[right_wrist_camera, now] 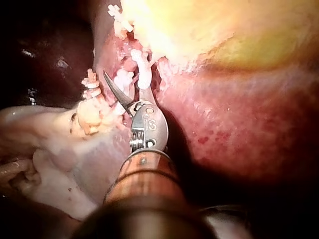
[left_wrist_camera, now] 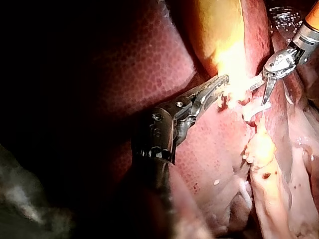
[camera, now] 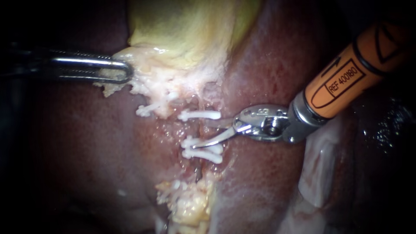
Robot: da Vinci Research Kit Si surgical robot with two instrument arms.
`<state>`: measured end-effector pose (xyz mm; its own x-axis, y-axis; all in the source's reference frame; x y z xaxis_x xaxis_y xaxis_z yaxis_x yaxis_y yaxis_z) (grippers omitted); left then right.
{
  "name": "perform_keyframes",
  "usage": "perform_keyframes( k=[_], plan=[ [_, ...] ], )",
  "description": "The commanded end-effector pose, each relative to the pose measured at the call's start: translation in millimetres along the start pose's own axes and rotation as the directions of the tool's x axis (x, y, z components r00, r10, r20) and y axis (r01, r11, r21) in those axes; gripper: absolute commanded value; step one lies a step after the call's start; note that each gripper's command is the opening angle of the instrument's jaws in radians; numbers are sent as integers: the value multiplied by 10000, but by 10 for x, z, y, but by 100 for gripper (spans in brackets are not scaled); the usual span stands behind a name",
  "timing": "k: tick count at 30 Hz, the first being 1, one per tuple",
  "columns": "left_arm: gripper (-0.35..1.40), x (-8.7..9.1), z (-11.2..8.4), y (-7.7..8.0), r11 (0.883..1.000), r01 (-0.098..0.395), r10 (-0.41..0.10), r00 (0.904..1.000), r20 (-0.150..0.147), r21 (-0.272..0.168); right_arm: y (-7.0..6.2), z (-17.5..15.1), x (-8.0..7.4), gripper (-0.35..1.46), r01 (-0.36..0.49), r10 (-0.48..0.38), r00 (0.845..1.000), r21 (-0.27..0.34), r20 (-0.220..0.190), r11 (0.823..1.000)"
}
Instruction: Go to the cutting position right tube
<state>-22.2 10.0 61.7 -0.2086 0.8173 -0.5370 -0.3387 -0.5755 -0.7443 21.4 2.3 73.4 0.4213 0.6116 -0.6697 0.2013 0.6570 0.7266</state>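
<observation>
Endoscope view: the left instrument [camera: 125,72] comes in from 9 o'clock. Its jaws are closed on the pale tissue [camera: 147,80] at the lower edge of the gallbladder [camera: 190,26]. The right instrument [camera: 204,134] enters from 2 o'clock with its thin curved jaws parted a little and gripping nothing. The lower jaw's tip touches the lower clips [camera: 206,154], and the upper jaw points just under the upper clip [camera: 201,115]. The right tube [camera: 196,130] runs from 12 to 6 o'clock between those clips, just ahead of the parted tips. Whether either jaw touches it is not clear. A third clip [camera: 145,110] sits at 9 o'clock from the upper one. The liver [camera: 78,143] lies all around.

Left wrist view: the left instrument [left_wrist_camera: 222,83] has its jaws pressed together, tips buried in the pale tissue under the gallbladder [left_wrist_camera: 219,30]. Ahead and to the side, the right instrument [left_wrist_camera: 259,95] shows a clear gap between its jaws.

Right wrist view: the right instrument [right_wrist_camera: 124,83] shows one curved jaw beside the clips, and the other jaw is partly hidden.
</observation>
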Motion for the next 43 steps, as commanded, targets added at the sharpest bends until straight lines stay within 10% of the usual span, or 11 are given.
perform_keyframes(
  k=[1, 43],
  plan=[
    [-35, 0, 0, 0, 10000, 0, 0, 10000, 0, -1, 1, 2, 1, 135, 38, -38, 10000, 77, 3, 10000],
    [-35, 0, 1, -1, 10000, 1, -1, 10000, -1, 1, -41, 43, 36, 130, -128, 182, 9992, 1455, -358, 9893]
  ],
)
